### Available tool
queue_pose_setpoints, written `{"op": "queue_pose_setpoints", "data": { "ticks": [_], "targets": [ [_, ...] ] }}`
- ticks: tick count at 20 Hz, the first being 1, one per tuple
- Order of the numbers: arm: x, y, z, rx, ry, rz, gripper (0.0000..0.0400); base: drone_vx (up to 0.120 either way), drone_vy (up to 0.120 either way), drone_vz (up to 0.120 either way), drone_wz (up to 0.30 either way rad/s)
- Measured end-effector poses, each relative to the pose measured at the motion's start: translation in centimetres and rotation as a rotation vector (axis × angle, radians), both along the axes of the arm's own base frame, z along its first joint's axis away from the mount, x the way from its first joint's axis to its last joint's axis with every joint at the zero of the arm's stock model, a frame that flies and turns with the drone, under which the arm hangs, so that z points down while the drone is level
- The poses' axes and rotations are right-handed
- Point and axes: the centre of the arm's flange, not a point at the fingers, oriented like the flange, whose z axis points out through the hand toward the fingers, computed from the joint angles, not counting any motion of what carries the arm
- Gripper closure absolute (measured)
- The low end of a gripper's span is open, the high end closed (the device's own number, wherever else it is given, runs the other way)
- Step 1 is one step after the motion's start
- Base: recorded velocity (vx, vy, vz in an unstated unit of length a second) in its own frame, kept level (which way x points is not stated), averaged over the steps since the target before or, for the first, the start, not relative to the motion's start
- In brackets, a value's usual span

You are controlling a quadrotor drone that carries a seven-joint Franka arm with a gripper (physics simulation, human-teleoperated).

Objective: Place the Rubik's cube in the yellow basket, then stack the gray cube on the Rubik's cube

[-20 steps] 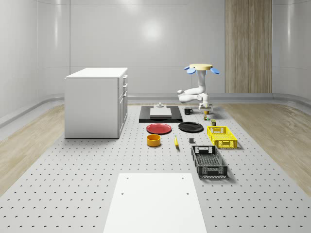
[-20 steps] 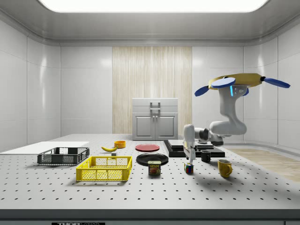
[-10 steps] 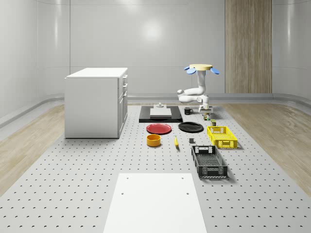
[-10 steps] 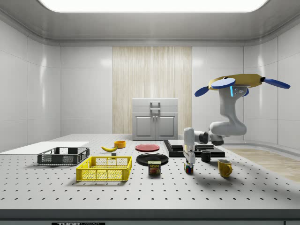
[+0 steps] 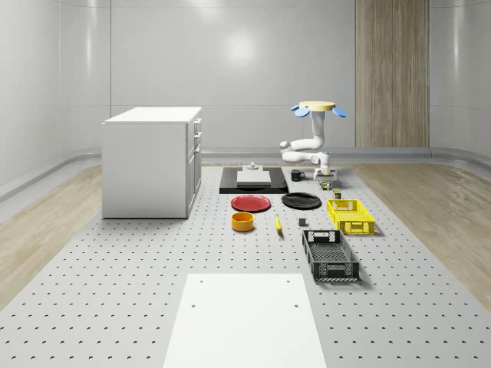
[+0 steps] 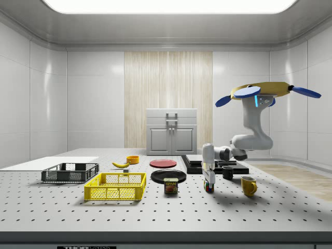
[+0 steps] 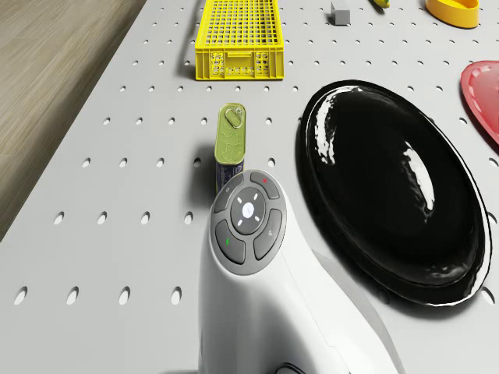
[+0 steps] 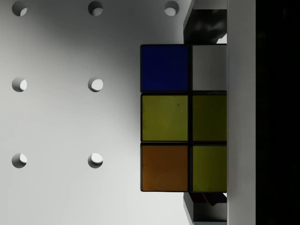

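Observation:
The Rubik's cube [image 8: 183, 117] rests on the table at the far right [image 6: 209, 188], beside a tin can. My gripper [image 6: 208, 180] points straight down over it, and a finger [image 8: 206, 26] lies against each of two opposite sides, so it is shut on the cube. The drone [image 6: 264, 91] hovers above the table's far right end [image 5: 317, 107]. The yellow basket [image 5: 351, 216] stands nearer along the right side [image 7: 237, 35]. Past the basket lies the small gray cube [image 7: 340, 12], next to a banana [image 5: 302, 223].
A tin can [image 7: 231, 140] and a black plate [image 7: 390, 195] sit close to the gripper. A yellow mug [image 6: 248, 185] and black mug [image 6: 227, 173] stand behind. A red plate [image 5: 251, 203], orange bowl [image 5: 242, 221], black basket [image 5: 330, 255] and white cabinet [image 5: 153, 161] lie further off.
The arm has lowered the gripper down onto the Rubik's cube. The drone has kept its place and the cube has not moved.

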Motion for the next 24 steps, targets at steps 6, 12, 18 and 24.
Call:
{"op": "queue_pose_setpoints", "data": {
  "ticks": [6, 12, 18, 24],
  "targets": [
    [0.0, 0.0, 0.3, 0.000, 0.000, 0.000, 0.0045, 0.000, 0.000, 0.000, 0.000],
    [0.1, 0.0, 0.2, 0.000, 0.000, 0.000, 0.0068, 0.000, 0.000, 0.000, 0.000],
    [0.0, 0.0, -1.7, 0.000, 0.000, 0.000, 0.0074, 0.000, 0.000, 0.067, 0.000],
    [0.1, 0.0, -3.2, 0.000, 0.000, 0.000, 0.0075, 0.107, 0.000, 0.120, 0.000]
  ]
}}
